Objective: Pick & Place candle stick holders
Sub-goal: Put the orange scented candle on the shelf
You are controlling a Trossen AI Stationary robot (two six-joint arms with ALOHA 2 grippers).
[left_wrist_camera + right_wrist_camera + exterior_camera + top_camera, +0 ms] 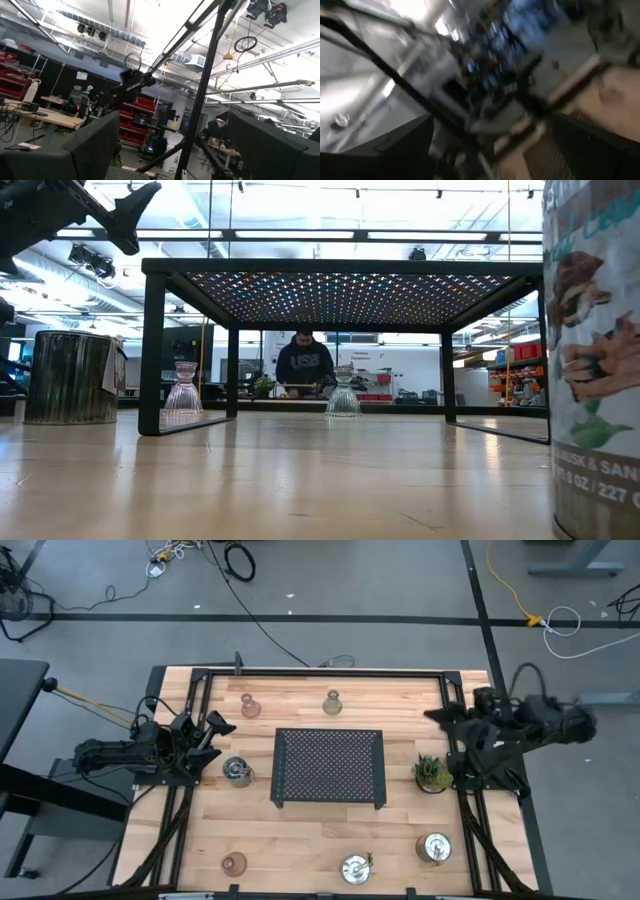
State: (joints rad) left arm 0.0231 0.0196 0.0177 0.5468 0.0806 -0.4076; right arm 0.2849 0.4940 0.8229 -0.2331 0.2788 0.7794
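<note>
The candle stick holders stand apart on the wooden table. Two pink glass ones are at the far left (249,706) and near left (234,863), and an olive-green glass one (332,702) is at the far middle. The silver dish-shaped ones stand at the left (237,771), near middle (356,868) and near right (435,848). My left gripper (218,736) hovers open at the left edge, just beyond the left silver holder. My right gripper (440,718) is open, raised over the right edge. Both hold nothing.
A black perforated tray (329,767) stands on legs at the table's middle. A spiky green potted plant (432,773) sits right of it, below my right arm. In the low view a printed tin (595,360) looms close at the right. A person stands beyond the table.
</note>
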